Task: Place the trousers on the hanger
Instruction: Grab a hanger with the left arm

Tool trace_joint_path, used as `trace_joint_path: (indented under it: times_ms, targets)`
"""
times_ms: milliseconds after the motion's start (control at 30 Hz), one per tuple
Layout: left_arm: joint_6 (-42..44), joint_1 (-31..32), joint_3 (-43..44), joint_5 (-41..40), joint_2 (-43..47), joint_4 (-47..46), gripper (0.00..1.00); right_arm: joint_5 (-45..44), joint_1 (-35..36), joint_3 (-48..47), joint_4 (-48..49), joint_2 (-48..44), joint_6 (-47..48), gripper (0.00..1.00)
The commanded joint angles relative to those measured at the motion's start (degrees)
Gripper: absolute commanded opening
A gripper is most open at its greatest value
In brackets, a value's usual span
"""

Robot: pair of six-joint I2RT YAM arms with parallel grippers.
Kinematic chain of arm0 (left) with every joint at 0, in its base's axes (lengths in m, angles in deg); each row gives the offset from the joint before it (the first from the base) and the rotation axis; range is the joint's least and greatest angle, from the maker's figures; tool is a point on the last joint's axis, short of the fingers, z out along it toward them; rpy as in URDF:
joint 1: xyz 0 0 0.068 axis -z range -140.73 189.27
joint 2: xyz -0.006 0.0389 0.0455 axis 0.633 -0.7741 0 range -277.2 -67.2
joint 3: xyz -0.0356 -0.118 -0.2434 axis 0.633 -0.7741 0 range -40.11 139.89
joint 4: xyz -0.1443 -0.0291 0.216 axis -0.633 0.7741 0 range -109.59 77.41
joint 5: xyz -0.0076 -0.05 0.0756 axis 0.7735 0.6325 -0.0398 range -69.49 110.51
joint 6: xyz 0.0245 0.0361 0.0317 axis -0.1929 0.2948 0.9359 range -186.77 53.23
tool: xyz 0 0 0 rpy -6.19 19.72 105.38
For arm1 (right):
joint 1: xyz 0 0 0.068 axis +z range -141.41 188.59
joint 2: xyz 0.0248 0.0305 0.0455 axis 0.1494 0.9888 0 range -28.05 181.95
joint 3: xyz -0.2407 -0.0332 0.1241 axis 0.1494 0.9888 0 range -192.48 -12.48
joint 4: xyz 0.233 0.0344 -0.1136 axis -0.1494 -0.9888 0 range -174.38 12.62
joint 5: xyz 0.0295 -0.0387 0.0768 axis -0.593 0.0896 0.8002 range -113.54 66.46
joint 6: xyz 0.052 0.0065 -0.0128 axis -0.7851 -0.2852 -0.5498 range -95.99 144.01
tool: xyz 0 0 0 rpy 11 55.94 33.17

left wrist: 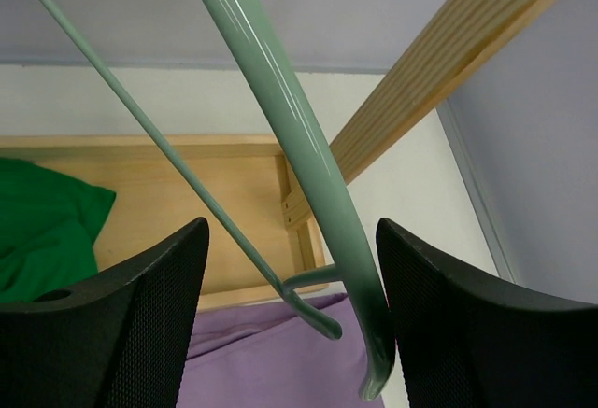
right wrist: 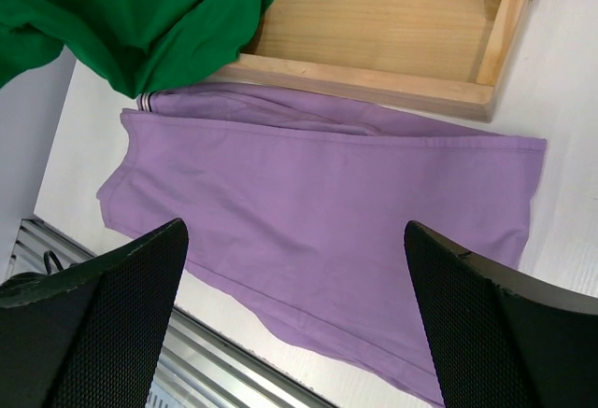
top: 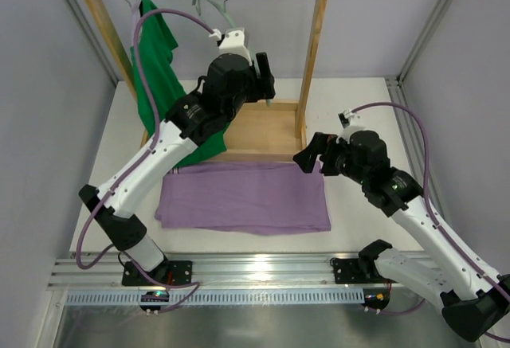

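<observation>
Two-arm pose. The left arm (top: 147,169) extends from its near-left base towards the far centre, wrist raised high; the left gripper (left wrist: 291,235) has its jaws apart. The right arm (top: 430,228) bends from the near-right base leftwards, held low; the right gripper (right wrist: 294,231) points mostly sideways, jaws spread wide.

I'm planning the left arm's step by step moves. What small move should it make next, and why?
Probably close the left gripper on the hanger: its green shoulder runs between the open jaws, while the trousers lie flat on the table.
</observation>
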Motion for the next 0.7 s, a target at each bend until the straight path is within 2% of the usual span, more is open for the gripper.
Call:
trace_joint_path:
  times_ms: [0, 433, 667]
  targets:
    - [-0.32, 0.41, 1.94, -5.37, 0.79, -5.46, 0.72, 0.01, 0.35, 0.72, 2.57, -1.46, 2.75, 1.00]
    - [3.02, 1.03, -4.04, -9.42, 5.89, -6.34, 0.57, 0.01, 0.26, 0.02, 2.22, -1.02, 4.60, 0.99]
    - [5.04, 1.02, -5.00, -11.79, 7.47, -6.25, 0.43, -0.17, 0.26, 0.28, 2.13, -0.58, 4.78, 1.00]
